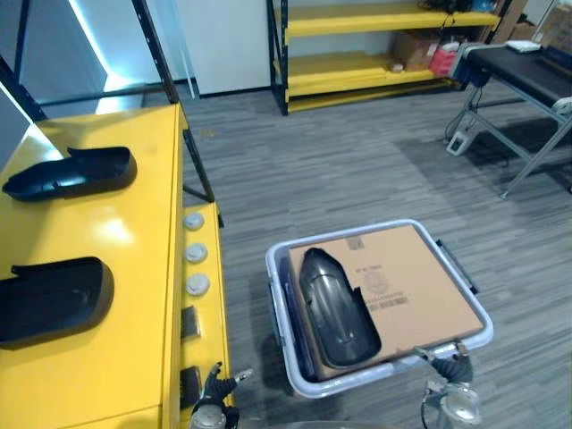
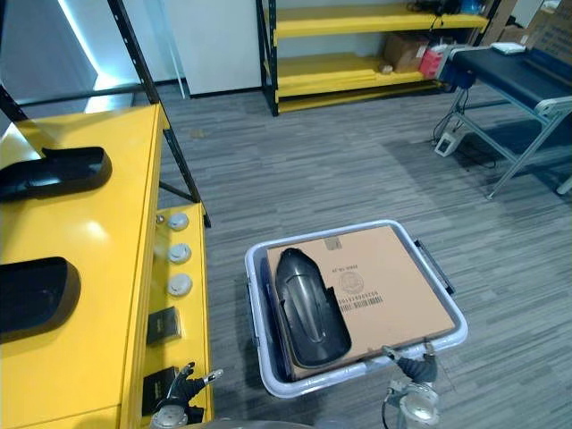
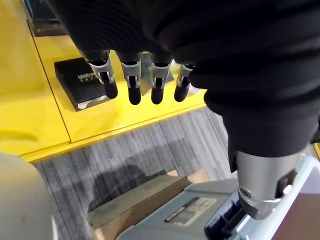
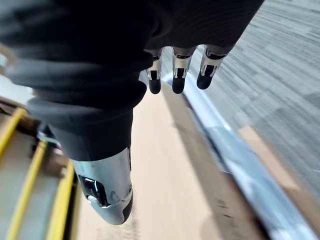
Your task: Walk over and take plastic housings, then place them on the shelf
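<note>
1. Now the pick-up step is in hand — the left hand point(image 1: 217, 386) hangs low beside the yellow shelf point(image 1: 134, 295) and the right hand point(image 1: 456, 366) is over the near rim of the bin point(image 1: 273, 268). Both have straight fingers and hold nothing.
2. Next, I judge, a hand must reach into the bin and close round the housing point(image 1: 335, 308), which lies on cardboard point(image 1: 407, 277) at the bin's left side.
3. It is black, glossy, long and curved — probably hollow underneath, though that is hard to see. A far housing point(image 1: 76, 172) and a near housing point(image 1: 49, 299) lie on the shelf.
</note>
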### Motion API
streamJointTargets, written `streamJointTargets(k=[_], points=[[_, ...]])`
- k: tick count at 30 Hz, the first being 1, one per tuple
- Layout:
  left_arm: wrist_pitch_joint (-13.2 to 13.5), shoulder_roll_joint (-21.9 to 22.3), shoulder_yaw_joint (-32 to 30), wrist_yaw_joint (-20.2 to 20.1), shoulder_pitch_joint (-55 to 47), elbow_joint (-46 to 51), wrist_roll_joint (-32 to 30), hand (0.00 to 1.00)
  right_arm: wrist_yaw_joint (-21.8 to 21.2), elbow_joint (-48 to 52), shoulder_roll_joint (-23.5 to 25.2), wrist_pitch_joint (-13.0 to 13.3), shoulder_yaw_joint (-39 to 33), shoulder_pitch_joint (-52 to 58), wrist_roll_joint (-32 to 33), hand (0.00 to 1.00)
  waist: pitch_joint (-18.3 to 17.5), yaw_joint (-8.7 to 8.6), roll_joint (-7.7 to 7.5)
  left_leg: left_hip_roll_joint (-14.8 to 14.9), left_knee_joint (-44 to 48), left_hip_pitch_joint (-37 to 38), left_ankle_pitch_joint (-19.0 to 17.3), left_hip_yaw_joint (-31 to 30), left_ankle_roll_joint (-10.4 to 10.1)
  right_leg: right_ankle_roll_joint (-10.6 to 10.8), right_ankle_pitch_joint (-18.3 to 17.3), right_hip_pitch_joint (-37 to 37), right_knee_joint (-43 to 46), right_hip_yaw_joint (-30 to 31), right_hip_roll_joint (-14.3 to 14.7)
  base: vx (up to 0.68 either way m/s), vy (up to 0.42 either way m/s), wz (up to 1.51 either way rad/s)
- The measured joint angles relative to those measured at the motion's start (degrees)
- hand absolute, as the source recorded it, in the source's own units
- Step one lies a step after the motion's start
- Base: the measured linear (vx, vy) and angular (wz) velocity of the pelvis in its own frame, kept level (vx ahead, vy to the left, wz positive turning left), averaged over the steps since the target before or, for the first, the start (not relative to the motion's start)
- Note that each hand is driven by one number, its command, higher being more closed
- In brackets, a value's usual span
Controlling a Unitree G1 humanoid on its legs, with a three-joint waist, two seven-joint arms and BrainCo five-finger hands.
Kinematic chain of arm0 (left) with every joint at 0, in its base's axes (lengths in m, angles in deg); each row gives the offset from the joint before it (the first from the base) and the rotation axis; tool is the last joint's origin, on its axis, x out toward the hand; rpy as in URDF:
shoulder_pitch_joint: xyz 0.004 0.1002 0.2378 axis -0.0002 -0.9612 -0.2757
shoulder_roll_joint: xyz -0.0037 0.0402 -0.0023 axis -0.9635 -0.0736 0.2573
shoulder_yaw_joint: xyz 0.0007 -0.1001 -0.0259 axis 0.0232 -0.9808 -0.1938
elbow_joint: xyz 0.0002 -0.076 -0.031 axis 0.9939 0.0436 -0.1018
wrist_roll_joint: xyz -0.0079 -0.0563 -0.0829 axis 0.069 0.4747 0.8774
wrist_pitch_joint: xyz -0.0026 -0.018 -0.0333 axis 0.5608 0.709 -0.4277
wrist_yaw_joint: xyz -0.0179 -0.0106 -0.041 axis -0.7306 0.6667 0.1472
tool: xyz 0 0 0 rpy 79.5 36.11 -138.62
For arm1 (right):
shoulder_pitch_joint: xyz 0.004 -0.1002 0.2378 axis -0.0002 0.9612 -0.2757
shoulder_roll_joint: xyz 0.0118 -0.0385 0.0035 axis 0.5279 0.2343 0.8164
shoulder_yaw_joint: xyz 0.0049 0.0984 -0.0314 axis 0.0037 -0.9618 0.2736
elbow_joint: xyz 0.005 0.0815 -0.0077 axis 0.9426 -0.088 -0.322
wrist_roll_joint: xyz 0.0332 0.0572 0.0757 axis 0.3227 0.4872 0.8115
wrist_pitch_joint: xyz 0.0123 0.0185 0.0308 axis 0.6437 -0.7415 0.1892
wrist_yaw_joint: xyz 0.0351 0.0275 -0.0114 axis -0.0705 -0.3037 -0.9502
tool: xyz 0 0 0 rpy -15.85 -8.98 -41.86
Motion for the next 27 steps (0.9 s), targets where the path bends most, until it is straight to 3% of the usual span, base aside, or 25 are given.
streamJointTargets(k=[4,12,18,27], points=[[0.04,-1.39,0.27,-0.24,-1.12,0.01,-0.03,0.00,-0.39,7.63,-0.06,1.38,-0.79,1.22,-3.05,0.00,0.06,-0.44,0.11,1.26,-0.34,0.02,0.01,-0.56,0.00,0.03,-0.03,-0.06,-0.07,-0.13,1.37,-0.05,-0.056,0.00],[0.42,-2.09,1.95,-1.25,-1.12,0.02,-0.10,0.00,-1.59,6.72,-0.68,1.73,6.96,-1.08,-8.07,0.00,0.07,-0.18,-0.11,0.81,-4.32,-0.74,2.79,-2.64,-0.71,1.03,-2.20,-0.24,-1.85,-2.87,1.18,-0.11,-0.084,0.07],[0.43,-2.43,3.45,-1.24,-1.19,0.14,-0.06,0.00,-1.52,-8.56,-2.52,-0.81,11.63,-10.24,-10.30,0.00,-0.33,0.62,-0.10,1.04,-9.00,-0.98,7.32,-6.43,-1.45,0.50,-1.87,-0.95,-1.75,-6.43,1.52,-0.04,-0.051,0.33],[0.96,-3.47,3.91,-1.19,-0.91,1.44,-0.03,0.00,-1.47,-23.59,-2.53,-4.14,14.89,-19.70,-12.66,0.00,0.23,2.10,-0.73,-0.75,-8.84,-4.30,8.37,-10.74,-1.03,0.58,-1.81,-1.04,-2.69,-11.23,0.58,0.00,0.000,0.30]])
